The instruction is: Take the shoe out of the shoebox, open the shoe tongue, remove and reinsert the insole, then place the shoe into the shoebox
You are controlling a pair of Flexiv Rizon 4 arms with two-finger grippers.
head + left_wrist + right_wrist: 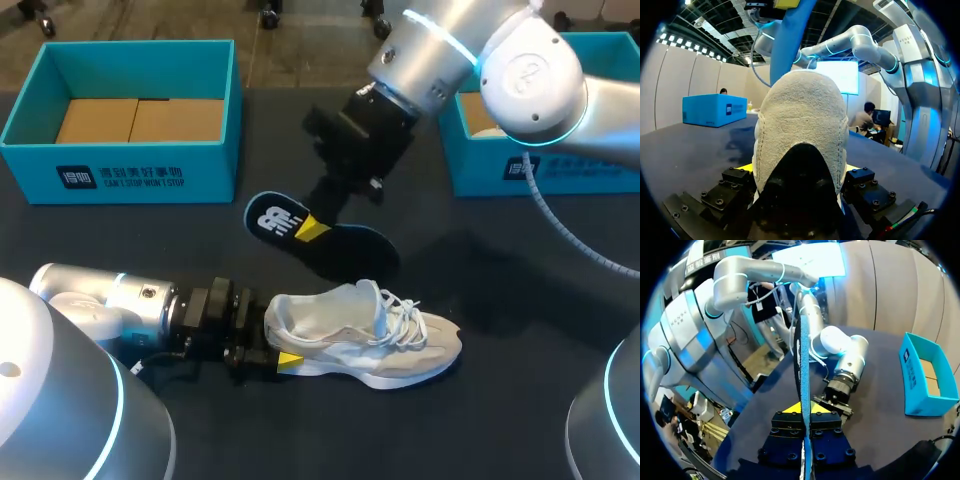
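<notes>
By the right gripper (312, 228) the insole (272, 217) is pinched tight and held above the worktop (500, 300). The shoe (370, 335) is gripped at its heel by the left gripper (272, 338) and lies outside the shoebox (130, 170). The insole is likely to be put back next, then the shoe boxed.

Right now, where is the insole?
Head view, centre: the insole is pinched in the right gripper, just behind the white sneaker.
</notes>
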